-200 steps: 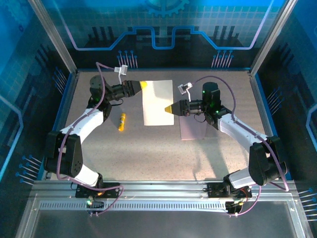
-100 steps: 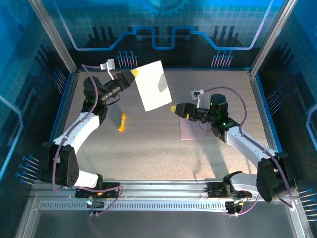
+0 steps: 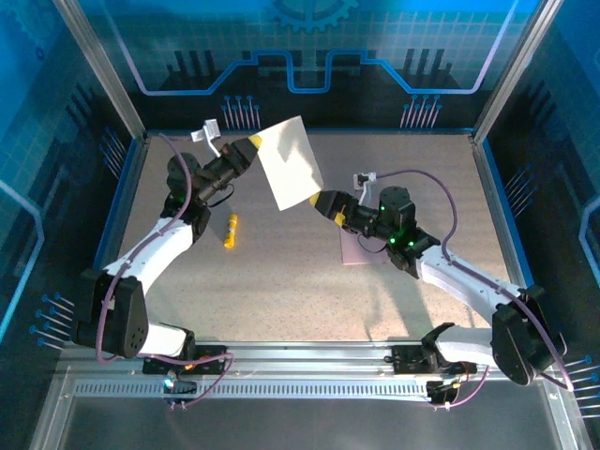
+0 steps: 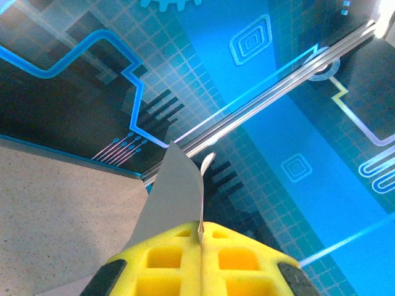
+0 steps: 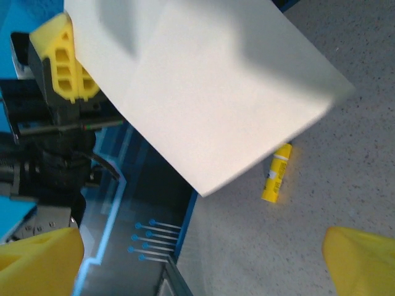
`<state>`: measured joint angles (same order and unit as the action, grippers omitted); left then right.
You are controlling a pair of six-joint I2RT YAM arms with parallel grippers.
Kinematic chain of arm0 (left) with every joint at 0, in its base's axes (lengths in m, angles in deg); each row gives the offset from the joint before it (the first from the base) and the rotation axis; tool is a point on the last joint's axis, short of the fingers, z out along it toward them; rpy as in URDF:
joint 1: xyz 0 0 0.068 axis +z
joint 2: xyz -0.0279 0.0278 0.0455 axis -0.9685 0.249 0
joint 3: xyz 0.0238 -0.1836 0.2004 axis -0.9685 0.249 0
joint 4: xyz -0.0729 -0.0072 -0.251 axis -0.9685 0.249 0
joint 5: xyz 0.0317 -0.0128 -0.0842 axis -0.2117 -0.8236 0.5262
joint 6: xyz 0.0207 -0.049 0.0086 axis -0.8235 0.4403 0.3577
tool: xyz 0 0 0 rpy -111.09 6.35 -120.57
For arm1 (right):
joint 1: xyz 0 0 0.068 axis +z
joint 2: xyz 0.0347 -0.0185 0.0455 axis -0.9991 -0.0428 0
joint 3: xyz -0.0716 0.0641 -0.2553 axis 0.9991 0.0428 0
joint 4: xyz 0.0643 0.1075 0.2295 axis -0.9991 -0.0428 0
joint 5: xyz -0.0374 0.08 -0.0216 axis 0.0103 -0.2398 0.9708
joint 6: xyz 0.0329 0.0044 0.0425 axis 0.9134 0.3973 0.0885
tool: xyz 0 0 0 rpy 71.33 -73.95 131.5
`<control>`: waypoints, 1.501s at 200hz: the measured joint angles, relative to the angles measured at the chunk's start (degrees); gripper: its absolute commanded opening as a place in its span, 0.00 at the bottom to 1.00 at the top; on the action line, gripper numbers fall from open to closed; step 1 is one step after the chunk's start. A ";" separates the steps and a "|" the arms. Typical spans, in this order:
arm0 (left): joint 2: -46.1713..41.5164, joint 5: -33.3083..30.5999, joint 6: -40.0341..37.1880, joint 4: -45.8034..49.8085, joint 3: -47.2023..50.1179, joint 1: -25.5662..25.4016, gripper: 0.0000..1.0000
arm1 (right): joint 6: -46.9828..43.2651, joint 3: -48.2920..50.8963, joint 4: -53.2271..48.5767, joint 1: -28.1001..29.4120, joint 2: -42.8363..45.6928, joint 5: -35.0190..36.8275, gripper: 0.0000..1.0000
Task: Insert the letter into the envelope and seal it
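The tan letter hangs tilted in the air over the back of the table, and my left gripper is shut on its left edge. In the left wrist view the yellow fingers pinch the sheet edge-on. My right gripper is open just beside the letter's lower corner. From the right wrist, the letter sits above the gap of the right gripper, not between its fingers. The pale pink envelope lies flat on the table, partly under my right arm.
A small yellow stick lies on the speckled table left of centre, also seen under the sheet. Blue walls and metal posts enclose the table on three sides.
The left gripper has kept hold of the letter in the air and turned it. The right gripper has opened wider and now sits by the sheet's lower corner.
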<state>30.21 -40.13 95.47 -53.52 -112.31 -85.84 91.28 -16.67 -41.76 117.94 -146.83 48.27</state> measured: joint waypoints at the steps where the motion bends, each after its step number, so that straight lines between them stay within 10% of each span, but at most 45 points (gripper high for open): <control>1: -0.04 -0.04 -0.20 0.11 0.00 -0.07 0.00 | 0.11 -0.09 0.13 0.02 -0.09 0.24 1.00; 166: -1.03 -8.31 3.34 -2.78 1.77 -3.61 0.00 | 16.65 -2.27 30.99 7.67 -24.39 6.73 1.00; 300: -2.82 -8.48 -5.86 5.49 -0.63 -3.80 0.00 | 12.87 -1.95 1.79 8.39 -3.41 15.19 1.00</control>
<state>27.39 -48.61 89.61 -48.04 -112.94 -89.65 104.16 -18.62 -39.97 126.33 -150.24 63.46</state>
